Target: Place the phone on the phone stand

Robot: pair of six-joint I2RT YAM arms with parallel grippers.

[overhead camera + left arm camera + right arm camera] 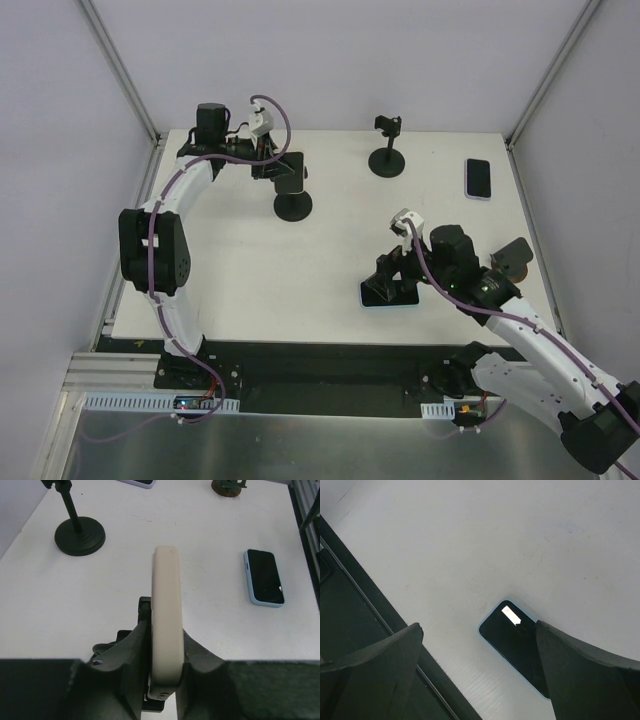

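My left gripper (280,168) (166,630) is shut on a cream-cased phone (166,595), held on edge. It is right above the clamp (144,605) of a black phone stand whose round base (292,206) sits at the back left; I cannot tell whether phone and clamp touch. A second black stand (387,150) (79,532) is at the back middle. My right gripper (388,275) (479,626) is open and hovers over a blue-cased phone (390,296) (520,647) (264,577) lying screen up near the front edge.
A purple-cased phone (479,178) lies flat at the back right. A small brown-based object (515,258) (227,486) stands at the right edge. The table's front edge and dark rail (365,605) are just beside the right gripper.
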